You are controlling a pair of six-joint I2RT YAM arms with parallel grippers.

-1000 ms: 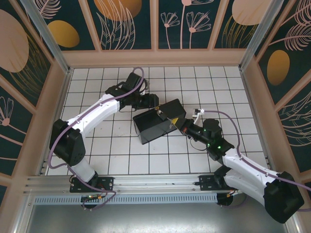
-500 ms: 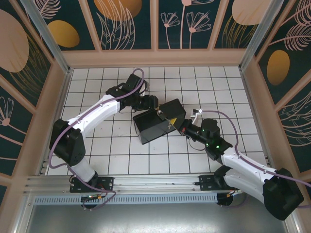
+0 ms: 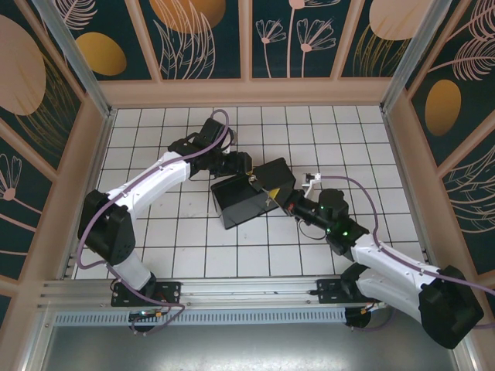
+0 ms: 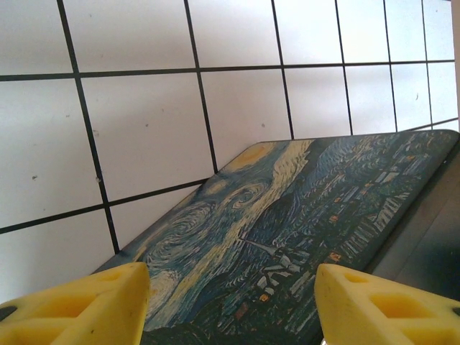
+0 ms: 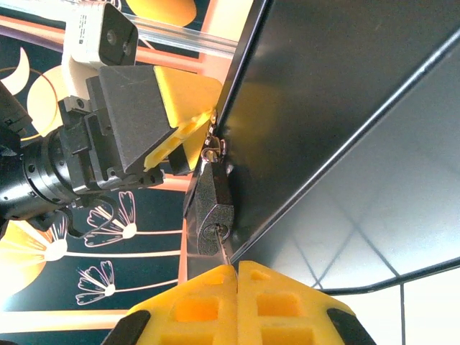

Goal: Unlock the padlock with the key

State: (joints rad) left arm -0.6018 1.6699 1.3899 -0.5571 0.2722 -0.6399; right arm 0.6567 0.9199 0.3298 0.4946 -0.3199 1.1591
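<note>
The padlock (image 5: 214,208) hangs from the hasp at the edge of the box (image 3: 246,202), which sits mid-bench between the two arms. In the right wrist view its long axis runs straight toward the right claw (image 5: 237,277), keyhole end facing the claw. The right claw is pressed together, pinching the key (image 5: 224,250). The key's thin shaft lies in line with the padlock body and its tip is at the keyhole; how deep it sits I cannot tell.

The right arm is the nearer one, so the next move is probably a twist about that shared axis. It needs little sideways room. That suits the spot, because the box's dark wall is just beside the padlock.

The left claw (image 4: 230,316) is spread, with the painted lid (image 4: 287,237) showing between its fingers, and it stands just beyond the shackle end on the far-left side of the box. Whether it presses on the box is unclear. The bench (image 3: 178,232) around the box is open tile.
</note>
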